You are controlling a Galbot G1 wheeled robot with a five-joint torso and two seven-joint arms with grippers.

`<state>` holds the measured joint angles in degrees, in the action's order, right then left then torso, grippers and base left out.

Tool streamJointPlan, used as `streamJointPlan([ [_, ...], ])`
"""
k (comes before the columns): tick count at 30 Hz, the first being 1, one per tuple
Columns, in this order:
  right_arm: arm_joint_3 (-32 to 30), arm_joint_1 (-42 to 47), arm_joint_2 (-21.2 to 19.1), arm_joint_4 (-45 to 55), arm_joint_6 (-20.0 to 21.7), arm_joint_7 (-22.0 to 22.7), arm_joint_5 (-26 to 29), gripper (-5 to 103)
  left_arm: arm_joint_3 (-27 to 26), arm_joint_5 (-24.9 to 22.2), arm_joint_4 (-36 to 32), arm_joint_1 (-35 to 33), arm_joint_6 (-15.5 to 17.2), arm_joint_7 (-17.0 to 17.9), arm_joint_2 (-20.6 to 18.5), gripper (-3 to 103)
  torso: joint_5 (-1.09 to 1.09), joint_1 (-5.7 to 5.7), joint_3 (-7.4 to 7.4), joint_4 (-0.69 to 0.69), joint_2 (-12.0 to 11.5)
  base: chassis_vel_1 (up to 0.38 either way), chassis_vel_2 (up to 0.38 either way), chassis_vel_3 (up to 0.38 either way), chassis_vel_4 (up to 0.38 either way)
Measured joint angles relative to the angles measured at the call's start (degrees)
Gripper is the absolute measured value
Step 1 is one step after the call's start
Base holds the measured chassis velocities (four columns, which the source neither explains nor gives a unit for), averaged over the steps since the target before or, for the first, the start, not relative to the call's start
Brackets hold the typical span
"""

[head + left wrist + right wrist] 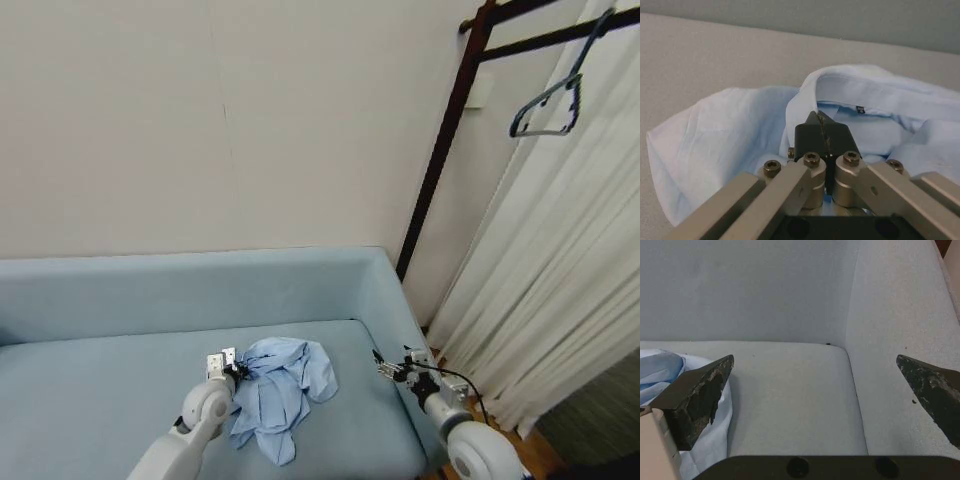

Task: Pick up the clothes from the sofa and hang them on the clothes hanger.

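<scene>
Smooth pale-blue sofa (100, 400) bears crumpled shirt (285, 385), left claw (820, 118) closed at collar.

Head view: left edge of the light blue crumpled cotton shirt (280, 392) is covered by the left gripper (240, 372). Dark wooden clothes rack (442, 150): top cropped, foot hidden behind the pale blue fabric sofa (100, 300). Sofa cropped at left and bottom.

Left wrist view: shirt runs off the frame on two sides. Pressed-together black pads (810, 140) cover the collar fold. Can't tell if cloth is caught between them.

Right wrist view: right gripper (815, 390) has one spread finger (935, 390) cut by the frame edge. The other hides part of the shirt.
</scene>
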<state>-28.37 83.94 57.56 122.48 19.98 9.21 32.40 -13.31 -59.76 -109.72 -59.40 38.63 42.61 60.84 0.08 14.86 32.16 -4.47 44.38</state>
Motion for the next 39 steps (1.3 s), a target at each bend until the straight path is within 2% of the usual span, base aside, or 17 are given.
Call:
streamJointPlan([
  [1, 0.0, 0.0, 0.0, 0.0, 0.0, 0.0, 0.0, 100, 0.0, 0.0, 0.0, 0.0, 0.0, 0.0, 0.0, 0, 0.0, 0.0, 0.0, 0.0, 0.0, 0.0, 0.0, 0.0, 0.0],
  [4, 0.2, -0.31, 0.14, -0.5, 0.0, -0.03, -0.01, 100, 0.48, -6.41, -1.09, 2.12, 1.37, 2.11, -2.97, 0, 0.0, 0.0, 0.0, 0.01, 0.0, 0.0, 0.0, 0.0, 0.0],
  [7, 0.21, -0.3, 0.27, -0.63, -0.01, -0.06, -0.02, 100, 0.45, -8.81, -1.8, 2.71, 1.78, 2.78, -4.42, 0, 0.0, 0.0, 0.0, 0.01, 0.0, 0.0, 0.0, 0.0, 0.0],
  [14, 0.03, -0.57, 0.24, -1.06, -0.06, -0.12, 0.22, 100, -0.13, -10.19, -1.61, 2.54, 2.23, 2.78, -5.49, 0, 0.0, 0.0, 0.0, 0.01, 0.0, 0.0, 0.0, 0.0, 0.0],
  [22, 0.82, -2.45, -0.33, -1.93, 0.14, 0.11, 1.16, 100, 1.12, -13.41, 2.71, 3.42, 2.95, 2.78, -5.07, 0, 0.0, 0.0, 0.0, 0.02, 0.0, 0.0, 0.0, 0.0, 0.0],
  [25, 0.83, -2.66, -0.64, -2.23, 0.15, 0.15, 1.3, 100, 1.98, -14.13, 4.33, 4.69, 3.47, 2.89, -4.36, 17, 0.0, 0.0, 0.0, 0.01, 0.0, 0.0, 0.0, 0.0, 0.0],
  [27, 0.8, -2.66, -0.71, -2.28, 0.15, 0.16, 1.34, 100, 2.28, -14.2, 4.76, 5.0, 3.47, 2.97, -4.19, 17, 0.0, 0.0, 0.0, 0.01, 0.0, 0.0, 0.0, 0.0, 0.0],
  [30, 0.59, -2.67, -0.89, -2.4, 0.15, 0.24, 1.44, 100, 3.1, -14.28, 5.67, 5.93, 3.55, 3.43, -3.69, 33, 0.0, 0.0, 0.0, 0.01, 0.0, 0.0, 0.0, 0.0, 0.0],
  [32, 0.54, -2.68, -0.92, -2.44, 0.15, 0.26, 1.45, 100, 3.23, -14.3, 5.77, 6.1, 3.56, 3.54, -3.61, 33, 0.0, 0.0, 0.0, 0.01, 0.0, 0.0, 0.0, 0.0, 0.0],
  [35, 0.47, -2.64, -0.96, -2.54, 0.15, 0.3, 1.46, 100, 3.56, -14.39, 6.15, 6.57, 3.57, 3.89, -3.44, 49, 0.0, 0.0, 0.0, 0.01, -0.01, 0.0, 0.0, 0.0, 0.0],
  [36, 0.47, -2.64, -0.96, -2.54, 0.15, 0.3, 1.46, 100, 3.56, -14.39, 6.15, 6.57, 3.57, 3.89, -3.44, 49, 0.0, 0.0, 0.0, 0.01, -0.01, 0.0, 0.0, 0.0, 0.0],
  [39, 0.52, -2.66, -0.96, -2.65, 0.15, 0.33, 1.46, 100, 3.85, -14.43, 7.11, 6.7, 3.57, 3.96, -3.23, 66, 0.0, 0.0, 0.0, 0.01, 0.0, 0.0, 0.0, 0.0, 0.0],
])
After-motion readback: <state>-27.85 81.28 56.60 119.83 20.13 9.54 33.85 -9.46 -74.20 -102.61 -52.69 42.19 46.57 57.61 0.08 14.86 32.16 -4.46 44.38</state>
